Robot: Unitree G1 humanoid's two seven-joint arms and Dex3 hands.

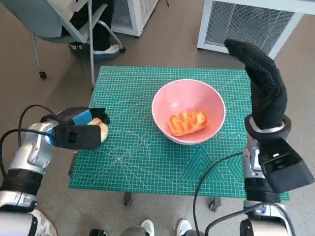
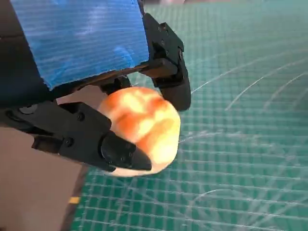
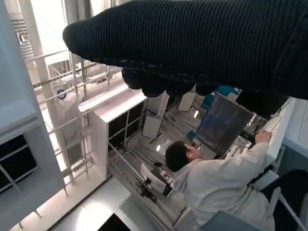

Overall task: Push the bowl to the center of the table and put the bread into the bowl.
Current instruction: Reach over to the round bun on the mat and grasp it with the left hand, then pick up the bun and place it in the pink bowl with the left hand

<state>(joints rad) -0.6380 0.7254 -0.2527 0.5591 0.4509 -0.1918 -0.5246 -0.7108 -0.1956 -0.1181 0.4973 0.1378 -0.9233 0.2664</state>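
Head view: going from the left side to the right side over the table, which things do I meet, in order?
Left hand holding a bread roll → pink bowl with a bread lying in it → right hand, raised at the green mat's right edge.

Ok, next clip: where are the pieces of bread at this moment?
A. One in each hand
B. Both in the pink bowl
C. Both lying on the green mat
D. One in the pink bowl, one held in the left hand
D: one glazed orange-brown bread piece lies in the round pink bowl, and the blue-taped black left hand grips a second pale golden bread roll over the green cutting mat's edge.
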